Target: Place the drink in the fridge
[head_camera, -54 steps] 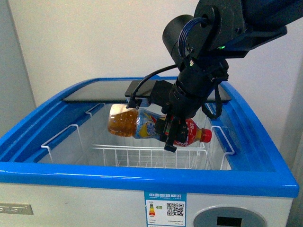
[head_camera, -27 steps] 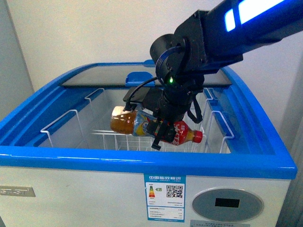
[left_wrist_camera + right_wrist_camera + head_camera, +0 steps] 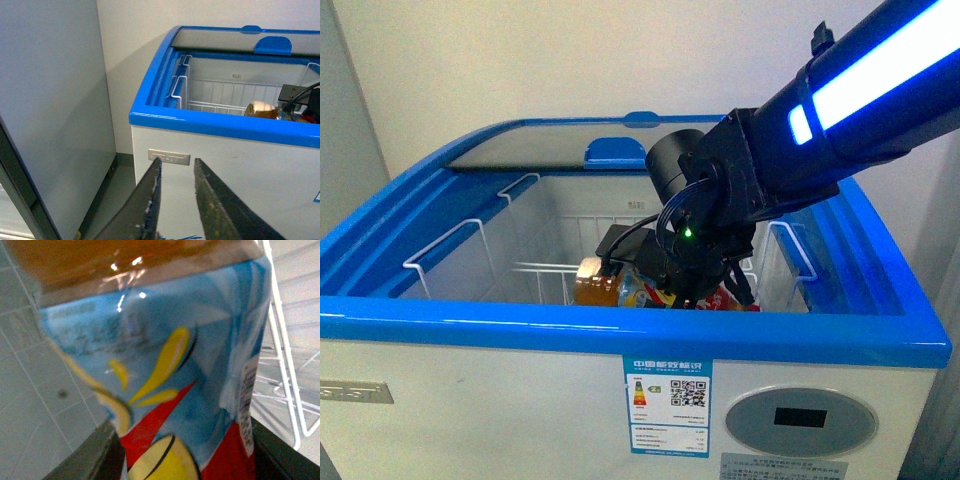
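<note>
The drink (image 3: 603, 288), an amber bottle with a red, blue and yellow label, lies on its side inside the open fridge (image 3: 520, 335), just behind the blue front rim. My right gripper (image 3: 682, 290) is shut on the drink at its label, low in the fridge, among white wire baskets (image 3: 545, 272). In the right wrist view the drink (image 3: 165, 370) fills the picture between the dark fingers (image 3: 90, 460). The left gripper (image 3: 176, 172) hangs open and empty outside the fridge (image 3: 225, 165), in front of its white wall. The bottle's base (image 3: 260, 109) peeks over the rim there.
The sliding glass lid (image 3: 550, 150) is pushed to the back with its blue handle (image 3: 615, 152). A grey control panel (image 3: 800, 420) and a label sticker (image 3: 668, 405) are on the fridge front. A tall grey cabinet (image 3: 50, 115) stands close beside the fridge, with floor between.
My right arm has lowered the drink from above the fridge opening down into the fridge, so the front rim now hides part of the bottle.
</note>
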Controlling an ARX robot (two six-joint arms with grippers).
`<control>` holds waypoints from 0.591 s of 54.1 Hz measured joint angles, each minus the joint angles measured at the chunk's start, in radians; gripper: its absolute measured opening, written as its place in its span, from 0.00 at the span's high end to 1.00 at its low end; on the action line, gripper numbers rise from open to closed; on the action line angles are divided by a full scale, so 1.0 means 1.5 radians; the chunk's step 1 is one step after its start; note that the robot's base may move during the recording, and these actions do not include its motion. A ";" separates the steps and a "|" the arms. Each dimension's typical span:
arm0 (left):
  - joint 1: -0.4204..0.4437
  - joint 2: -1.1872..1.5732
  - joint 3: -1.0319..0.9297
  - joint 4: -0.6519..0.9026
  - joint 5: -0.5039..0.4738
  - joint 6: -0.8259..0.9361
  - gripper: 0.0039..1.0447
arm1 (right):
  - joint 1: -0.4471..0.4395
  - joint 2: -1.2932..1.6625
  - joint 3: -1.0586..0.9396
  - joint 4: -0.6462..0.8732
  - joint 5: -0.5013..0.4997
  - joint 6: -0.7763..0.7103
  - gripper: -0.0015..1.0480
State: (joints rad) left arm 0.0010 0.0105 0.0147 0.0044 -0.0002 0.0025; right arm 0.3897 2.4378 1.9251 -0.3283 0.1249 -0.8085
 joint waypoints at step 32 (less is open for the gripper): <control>0.000 -0.003 0.000 -0.002 0.000 0.000 0.08 | -0.074 -0.301 -0.042 -0.001 -0.169 0.215 0.07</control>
State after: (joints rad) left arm 0.0010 0.0063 0.0147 0.0017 -0.0002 0.0025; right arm 0.2787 1.9862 1.8626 -0.3294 -0.1287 -0.4862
